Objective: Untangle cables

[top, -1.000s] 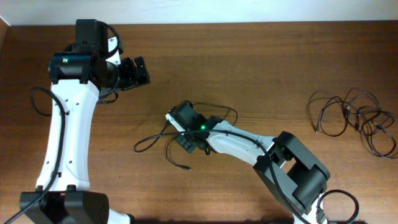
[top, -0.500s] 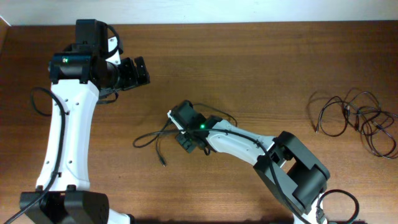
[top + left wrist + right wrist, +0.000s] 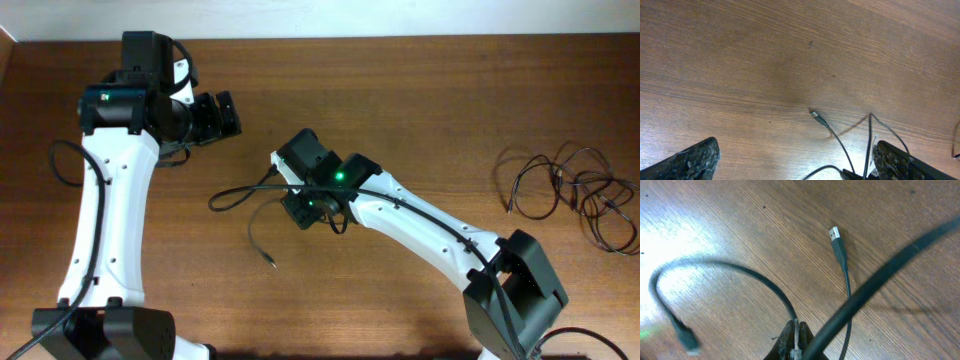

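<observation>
A single black cable (image 3: 228, 195) lies at mid-table, one end trailing to a silver-tipped plug (image 3: 271, 262). My right gripper (image 3: 305, 212) is shut on this cable. In the right wrist view the jaws pinch the cable (image 3: 742, 271) at the right gripper (image 3: 795, 336), with the plug (image 3: 835, 234) lying beyond on the wood. A tangled bundle of cables (image 3: 572, 192) rests at the far right. My left gripper (image 3: 218, 115) hovers open at the back left, and its fingertips (image 3: 692, 161) hold nothing; the plug (image 3: 815, 115) lies ahead of them.
A thick blurred black cord (image 3: 885, 275) crosses the right wrist view close to the camera. The table's back edge (image 3: 400, 38) meets a white wall. Bare brown wood (image 3: 440, 130) separates the held cable from the bundle.
My right gripper has closed fully on the cable and lifted it; the plug end slid left. The left arm has not moved.
</observation>
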`<state>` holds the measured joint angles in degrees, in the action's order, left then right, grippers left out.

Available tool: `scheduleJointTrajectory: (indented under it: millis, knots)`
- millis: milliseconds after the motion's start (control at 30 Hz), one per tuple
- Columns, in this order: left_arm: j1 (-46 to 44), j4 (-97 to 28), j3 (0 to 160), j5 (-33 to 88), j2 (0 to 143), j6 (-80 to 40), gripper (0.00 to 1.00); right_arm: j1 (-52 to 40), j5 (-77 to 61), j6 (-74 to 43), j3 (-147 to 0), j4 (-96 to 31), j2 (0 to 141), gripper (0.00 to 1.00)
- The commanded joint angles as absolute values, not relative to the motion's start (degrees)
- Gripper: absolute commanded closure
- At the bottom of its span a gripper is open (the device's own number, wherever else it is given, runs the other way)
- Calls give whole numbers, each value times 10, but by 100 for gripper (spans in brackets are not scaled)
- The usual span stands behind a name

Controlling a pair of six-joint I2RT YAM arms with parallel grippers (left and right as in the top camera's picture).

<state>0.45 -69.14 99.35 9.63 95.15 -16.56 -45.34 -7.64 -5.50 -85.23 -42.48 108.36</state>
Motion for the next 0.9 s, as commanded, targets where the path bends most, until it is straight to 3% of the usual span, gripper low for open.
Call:
scheduleJointTrajectory:
  millis: [0,400,700,767,867]
  knots:
    - [6,-691,998,94,953,-167,1,-453,-84,-47,-854,-443,1084,96]
    - [6,-691,998,94,953,-167,1,-450,-117,-87,-844,-482,1101,96]
    - [5,-690,998,105,953,-178,1,-454,-219,-130,-835,-484,1104,91]
    - [6,-671,998,107,953,-178,1,-454,-225,-154,-833,-480,1107,76]
    - [6,-667,998,107,953,-178,1,-455,-256,-153,-827,-476,1110,68]
